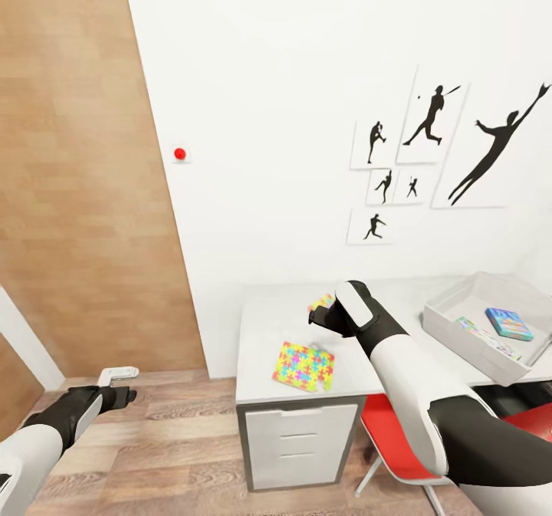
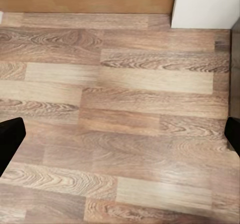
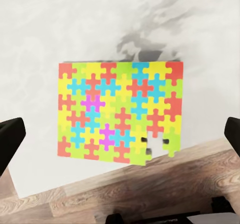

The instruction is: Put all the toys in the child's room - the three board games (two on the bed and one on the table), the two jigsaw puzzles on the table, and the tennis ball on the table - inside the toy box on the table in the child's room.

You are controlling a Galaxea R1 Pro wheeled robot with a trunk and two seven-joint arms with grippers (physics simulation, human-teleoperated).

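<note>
One jigsaw puzzle (image 1: 303,366) lies flat near the front edge of the white table (image 1: 261,332). A second jigsaw puzzle (image 1: 322,301) peeks out behind my right gripper (image 1: 318,317), which hovers open above the tabletop. In the right wrist view a puzzle (image 3: 120,111) lies between the spread fingers, near the table's edge. The grey toy box (image 1: 448,324) sits at the table's right and holds a blue board game (image 1: 509,323) and another flat printed box (image 1: 479,333). My left gripper (image 1: 126,396) hangs open low over the wooden floor (image 2: 120,109). The tennis ball and the bed are out of view.
A red chair (image 1: 399,432) stands under the table beside the drawer unit (image 1: 303,439). A wooden panel (image 1: 77,194) fills the left. Bare floor lies at the wall's foot near my left gripper. Silhouette posters (image 1: 437,156) hang on the wall.
</note>
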